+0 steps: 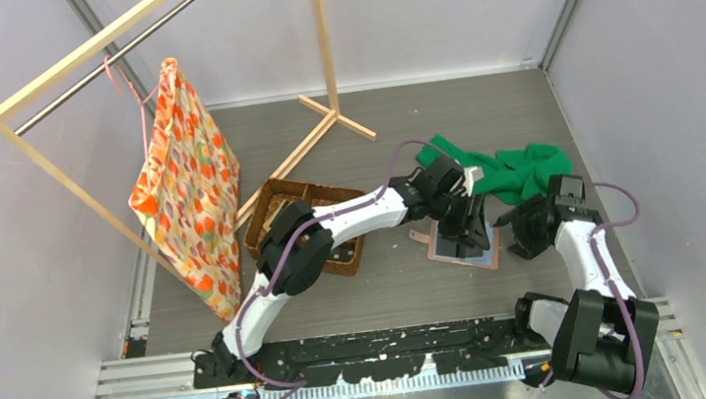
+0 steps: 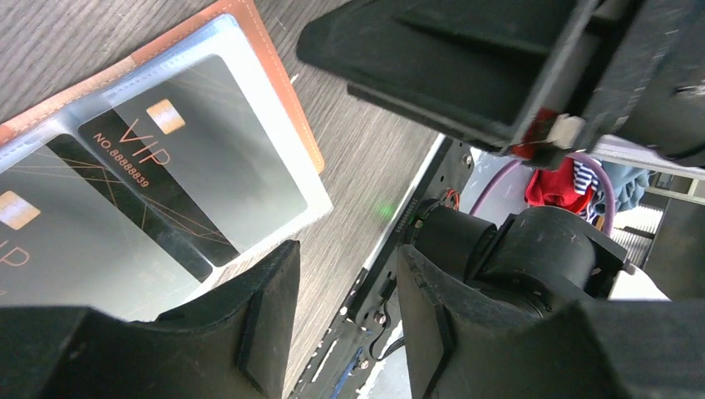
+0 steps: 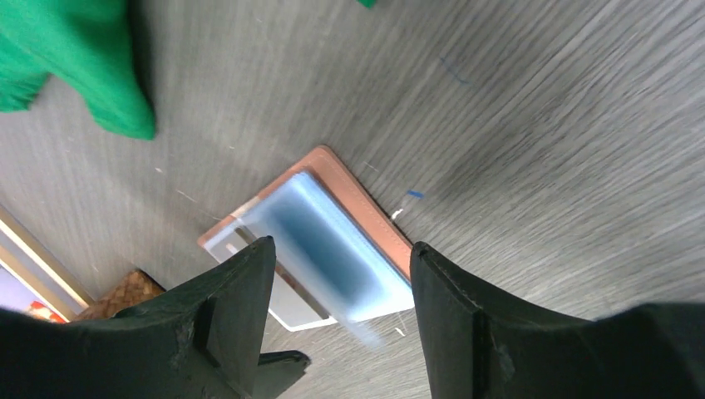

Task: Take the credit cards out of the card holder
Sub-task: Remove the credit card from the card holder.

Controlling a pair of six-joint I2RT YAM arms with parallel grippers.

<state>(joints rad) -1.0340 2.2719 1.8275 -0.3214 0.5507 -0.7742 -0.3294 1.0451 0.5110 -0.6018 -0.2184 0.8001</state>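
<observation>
Card holder (image 2: pixel 191 158) lies beside left claw (image 2: pixel 345 274): wide, empty | right claw (image 3: pixel 341 266): wide

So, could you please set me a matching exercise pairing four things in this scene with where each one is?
Things:
1. card holder
2. green cloth
3. woven basket
4. patterned bag

Places:
A. hanging from the wooden rack
B. on the table, left of the card holder
C. lying open, cards showing in clear sleeves
D. crumpled towards the far right

Pairs: 1-C, 2-D, 3-B, 4-A
</observation>
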